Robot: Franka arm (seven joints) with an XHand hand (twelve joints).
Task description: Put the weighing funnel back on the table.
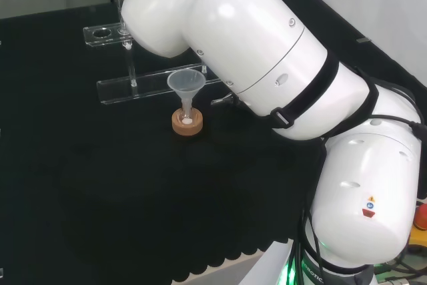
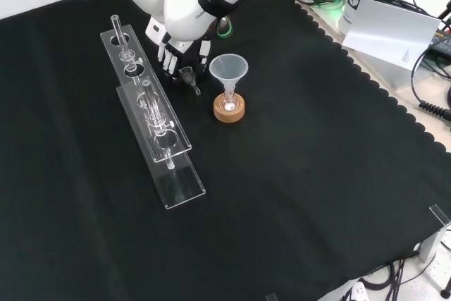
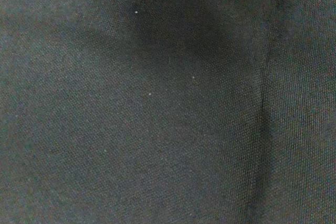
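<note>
In the front view the black and white hand [image 2: 180,53] hangs low over the cloth, just left of the funnel, with its fingers [image 2: 169,61] pointing down. The weighing funnel [image 2: 189,77], a small clear scoop, sits at the fingertips. Its cup is between them and its short stem slants down toward the cloth. The hand looks shut on it, and I cannot tell whether the stem touches the cloth. The wrist view has black cloth [image 3: 168,129] very close, under a dark shadow. In the head view the arm's white links [image 1: 267,51] cover the hand.
The funnel [image 2: 228,68] stands mouth up in a small flask on a cork ring [image 2: 230,111], right beside the hand; it is also in the head view [image 1: 186,83]. Two clear racks [image 2: 158,128] holding glass tubes lie left of the hand. Cables and gear lie past the cloth's scalloped edge [image 2: 331,40].
</note>
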